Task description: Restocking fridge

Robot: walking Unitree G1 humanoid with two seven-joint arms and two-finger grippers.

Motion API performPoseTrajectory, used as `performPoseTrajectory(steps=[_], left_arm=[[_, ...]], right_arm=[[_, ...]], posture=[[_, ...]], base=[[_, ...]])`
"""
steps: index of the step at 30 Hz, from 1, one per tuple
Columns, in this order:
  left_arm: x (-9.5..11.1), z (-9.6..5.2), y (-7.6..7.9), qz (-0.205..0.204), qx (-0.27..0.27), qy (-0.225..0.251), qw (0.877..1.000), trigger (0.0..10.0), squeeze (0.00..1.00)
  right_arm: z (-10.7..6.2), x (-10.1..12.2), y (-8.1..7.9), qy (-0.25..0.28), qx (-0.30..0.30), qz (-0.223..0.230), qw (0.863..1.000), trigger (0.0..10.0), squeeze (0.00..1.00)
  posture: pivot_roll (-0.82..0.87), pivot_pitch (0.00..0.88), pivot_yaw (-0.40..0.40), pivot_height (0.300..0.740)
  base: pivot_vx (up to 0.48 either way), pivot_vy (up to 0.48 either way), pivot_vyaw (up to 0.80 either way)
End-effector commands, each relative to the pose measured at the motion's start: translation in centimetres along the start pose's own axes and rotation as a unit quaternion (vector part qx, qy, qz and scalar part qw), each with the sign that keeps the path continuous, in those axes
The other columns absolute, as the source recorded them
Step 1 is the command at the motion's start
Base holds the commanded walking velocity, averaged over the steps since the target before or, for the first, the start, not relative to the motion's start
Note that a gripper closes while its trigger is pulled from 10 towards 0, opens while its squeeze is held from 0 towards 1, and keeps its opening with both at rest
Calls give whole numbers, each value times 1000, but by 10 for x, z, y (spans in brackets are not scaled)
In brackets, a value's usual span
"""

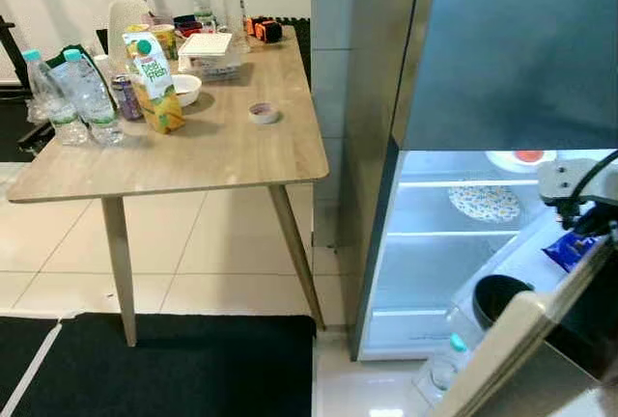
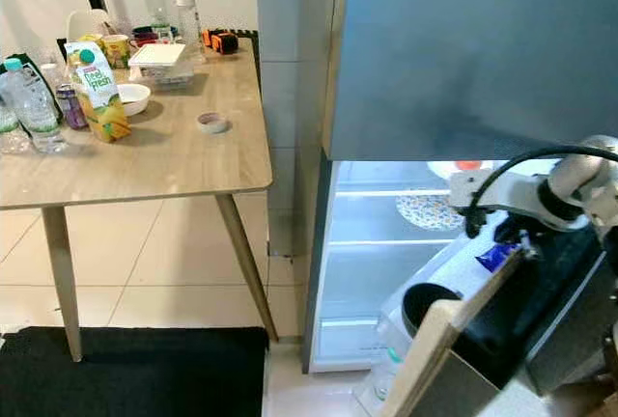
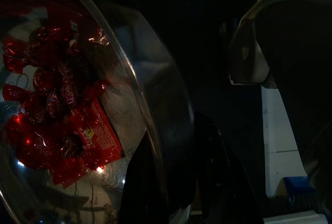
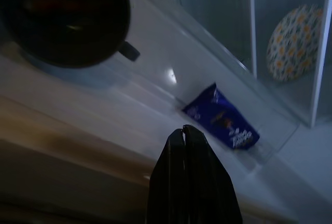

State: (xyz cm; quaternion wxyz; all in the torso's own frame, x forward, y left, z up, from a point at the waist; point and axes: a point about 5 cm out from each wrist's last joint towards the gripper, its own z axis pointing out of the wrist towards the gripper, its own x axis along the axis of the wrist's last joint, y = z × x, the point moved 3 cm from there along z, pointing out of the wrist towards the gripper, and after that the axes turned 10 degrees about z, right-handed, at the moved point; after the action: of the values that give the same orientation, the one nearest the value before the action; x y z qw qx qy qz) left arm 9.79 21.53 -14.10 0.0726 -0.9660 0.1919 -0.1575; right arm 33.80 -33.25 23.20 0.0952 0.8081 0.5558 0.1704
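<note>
The right gripper has its two black fingers pressed together with nothing between them, and it hangs over the shelf of the open fridge door, just above a blue snack packet that lies in the door shelf; a black pot with a short handle sits further along the same shelf, and a clear bottle with a teal cap stands lower in the door. The left gripper's fingers cannot be made out in the dark wrist view, so whether they are apart or together cannot be told; close before that camera is a shiny metal bowl holding red foil-wrapped sweets. Inside the lit fridge a patterned round plate rests on a middle shelf, and a white dish with something red sits on the shelf above. To the left stands a wooden table carrying water bottles, a juice carton, a white bowl, a purple can, a lidded plastic box and a roll of tape
</note>
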Motion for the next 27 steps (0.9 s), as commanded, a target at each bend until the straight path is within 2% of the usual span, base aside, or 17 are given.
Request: performPoseTrajectory(steps=[1, 12, 20, 27], left_arm=[[2, 0, 6, -1, -5, 2, 1000, 10000, 0], [1, 0, 6, 0, -6, 1, 1000, 10000, 0], [1, 0, 5, -1, -4, 2, 1000, 10000, 0], [2, 0, 3, 1, -3, 2, 1000, 10000, 0]], right_arm=[[0, -18, -7, -19, 20, 15, 1000, 10000, 0], [-13, -47, -8, -59, 8, 38, 998, 10000, 0], [-25, -70, -7, -79, -23, 80, 993, 10000, 0], [-29, -101, -15, -110, -45, 132, 984, 10000, 0]], posture=[[-138, 0, -46, 740], [-146, 0, -48, 740], [-144, 0, -51, 740], [-143, 0, -48, 740]], base=[[0, 0, 0], [0, 0, 0], [0, 0, 0], [0, 0, 0]])
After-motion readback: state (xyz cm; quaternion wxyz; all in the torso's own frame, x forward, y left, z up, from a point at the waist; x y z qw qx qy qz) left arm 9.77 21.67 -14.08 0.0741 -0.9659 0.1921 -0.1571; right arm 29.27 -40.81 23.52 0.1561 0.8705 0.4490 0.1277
